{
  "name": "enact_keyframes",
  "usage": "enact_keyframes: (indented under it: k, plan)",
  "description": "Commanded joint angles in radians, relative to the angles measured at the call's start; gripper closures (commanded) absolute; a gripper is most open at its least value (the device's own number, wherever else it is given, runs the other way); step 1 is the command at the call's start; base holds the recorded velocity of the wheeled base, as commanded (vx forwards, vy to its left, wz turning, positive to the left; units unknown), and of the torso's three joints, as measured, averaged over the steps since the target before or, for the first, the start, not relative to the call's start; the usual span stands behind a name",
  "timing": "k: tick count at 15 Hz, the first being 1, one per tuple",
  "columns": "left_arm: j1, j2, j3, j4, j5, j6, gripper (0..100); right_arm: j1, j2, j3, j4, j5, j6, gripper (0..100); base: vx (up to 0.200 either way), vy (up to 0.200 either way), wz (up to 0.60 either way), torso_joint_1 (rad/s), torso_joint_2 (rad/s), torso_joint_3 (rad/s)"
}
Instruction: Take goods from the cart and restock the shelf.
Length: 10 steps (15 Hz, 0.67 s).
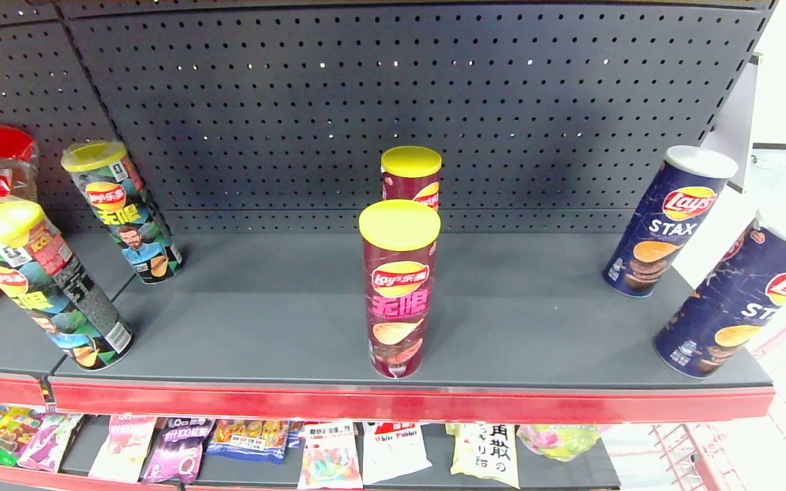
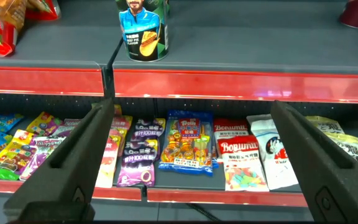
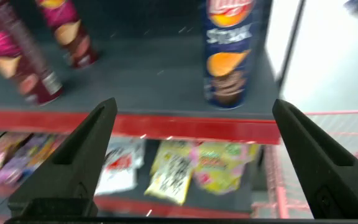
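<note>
Left gripper point(image 2: 189, 109) and right gripper point(image 3: 194, 104), jaws wide and empty, face the shelf point(image 1: 516, 307), where a careless reach could topple the upright maroon chip can point(image 1: 398, 290) near its front lip.

Shelf: dark grey metal shelf board point(image 1: 284, 307) with a red front lip and a perforated back panel.
Maroon cans: two tall maroon chip tubes with yellow lids, upright at mid-shelf; front maroon can point(image 1: 398, 290) near the lip, rear maroon can point(image 1: 411, 176) right behind it.
Green cans: two green-patterned tubes with yellow lids, upright on the left; front green can point(image 1: 41, 283), rear green can point(image 1: 122, 211).
Navy cans: two navy tubes with white lids, upright on the right; front navy can point(image 1: 748, 293), rear navy can point(image 1: 669, 221).
Cart: red wire cart point(image 1: 679, 447), low beside the shelf's right end.
</note>
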Motion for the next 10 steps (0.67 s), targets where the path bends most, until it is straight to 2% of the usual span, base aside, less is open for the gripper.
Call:
enact_keyframes:
  k: [1, 4, 10]
  plan:
    - [0.000, 0.000, 0.000, 0.000, 0.001, 0.000, 0, 0.310, 0.411, -0.103, 0.084, -0.020, 0.036, 0, 0.000, 0.000, 0.00, 0.000, 0.00, 0.000]
    - [0.000, 0.000, 0.000, 0.000, 0.001, 0.000, 0, 0.470, 0.638, -0.138, 0.081, -0.093, 0.118, 0, 0.000, 0.000, 0.00, 0.000, 0.00, 0.000]
    - [0.000, 0.000, 0.000, 0.000, -0.001, 0.000, 0, 0.465, 1.026, -0.338, 0.050, -0.100, 0.116, 0, 0.000, 0.000, 0.00, 0.000, 0.00, 0.000]
